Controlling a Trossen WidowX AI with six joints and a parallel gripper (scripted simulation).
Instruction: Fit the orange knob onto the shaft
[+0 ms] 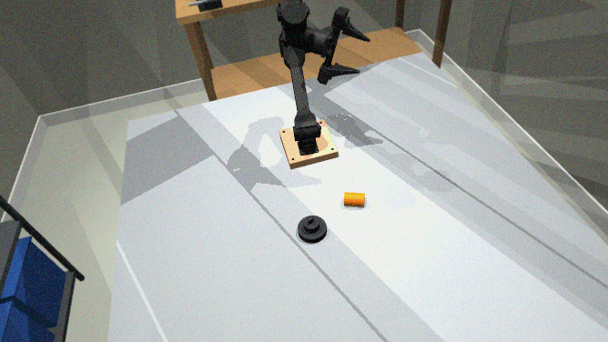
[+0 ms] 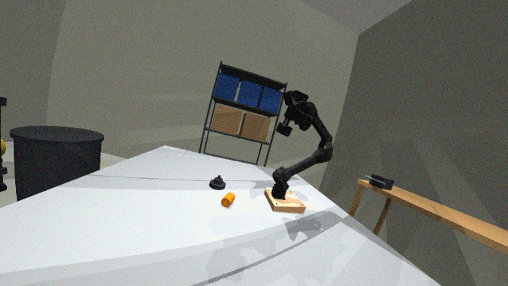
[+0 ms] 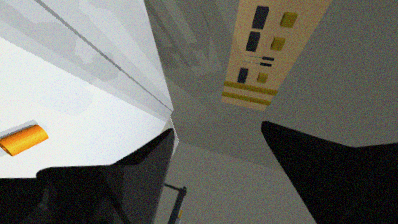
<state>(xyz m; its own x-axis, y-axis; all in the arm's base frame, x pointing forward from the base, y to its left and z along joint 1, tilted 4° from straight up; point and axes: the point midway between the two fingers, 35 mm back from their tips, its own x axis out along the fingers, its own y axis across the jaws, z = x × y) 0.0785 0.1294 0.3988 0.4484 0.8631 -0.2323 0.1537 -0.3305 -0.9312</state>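
The orange knob lies on its side on the white table. It shows at the left edge of the wrist view. The round dark pedestal stands close to the knob, with the short dark shaft upright at its centre. The shaft is bare. The pedestal is outside the wrist view. My gripper is open and empty, raised high above the table and well away from the knob. The flat sides of the hole and the shaft cannot be made out.
The arm's wooden base plate sits behind the knob and pedestal in the top view. Beyond the table are a wooden bench, a dark drum and a rack with blue bins.
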